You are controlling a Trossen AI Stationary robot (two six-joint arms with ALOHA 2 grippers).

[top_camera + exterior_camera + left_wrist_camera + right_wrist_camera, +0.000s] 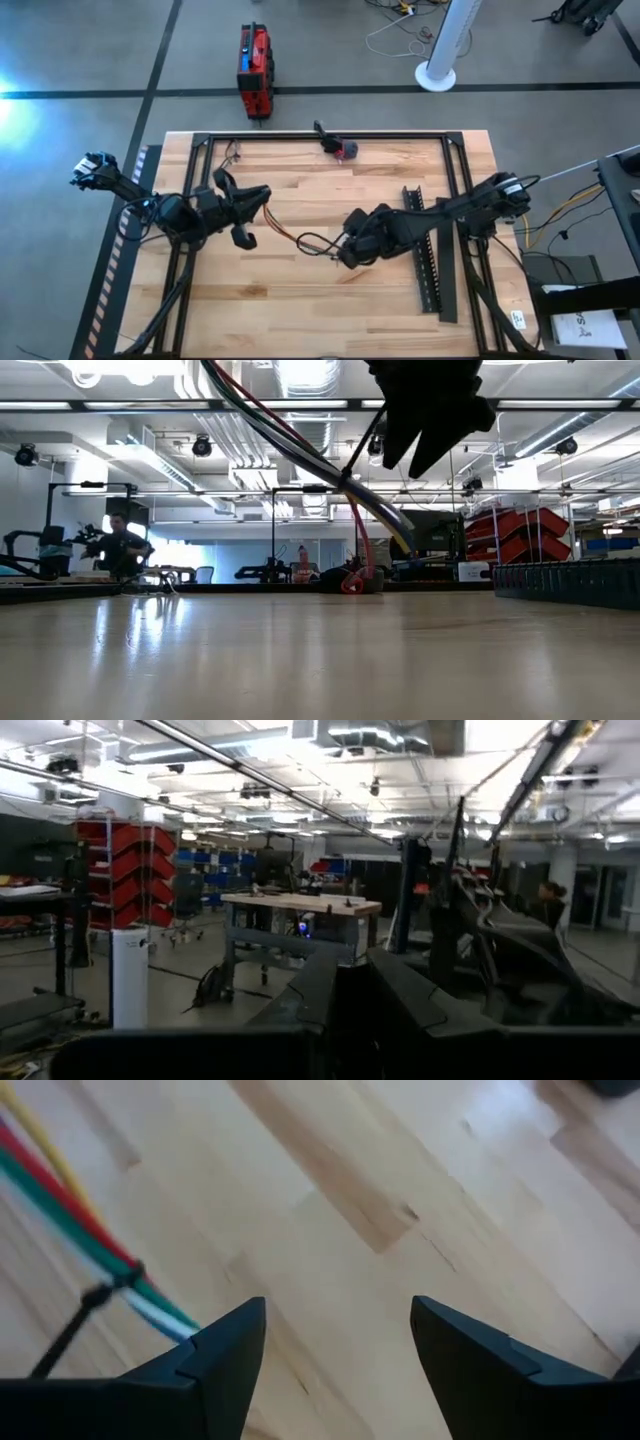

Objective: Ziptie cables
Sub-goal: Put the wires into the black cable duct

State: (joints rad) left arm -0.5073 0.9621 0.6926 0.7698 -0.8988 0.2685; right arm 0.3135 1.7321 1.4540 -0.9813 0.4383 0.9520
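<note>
- Cables [283,236] in yellow, red, green and pale blue run as one thin bundle across the middle of the wooden table [320,300], between the two arms.
- Right gripper [340,257] sits just right of the table's centre, at the right end of the bundle; a dark loop [312,243] shows beside it.
- Right wrist view: its two dark fingers [215,1355] are spread wide with bare wood between them, and they have hold of nothing. The cables [75,1210] pass just beside one finger, cinched by a thin black tie [100,1293].
- Left gripper [243,237] is on the left half of the table, at the left end of the bundle. Its fingers are almost closed.
- Low view: the cables [300,455] hang lifted above the table, slanting down to the right.
- Black toothed strip [425,250] lies on the right side of the table.
- Red case [254,70] stands on the floor beyond the far edge.
</note>
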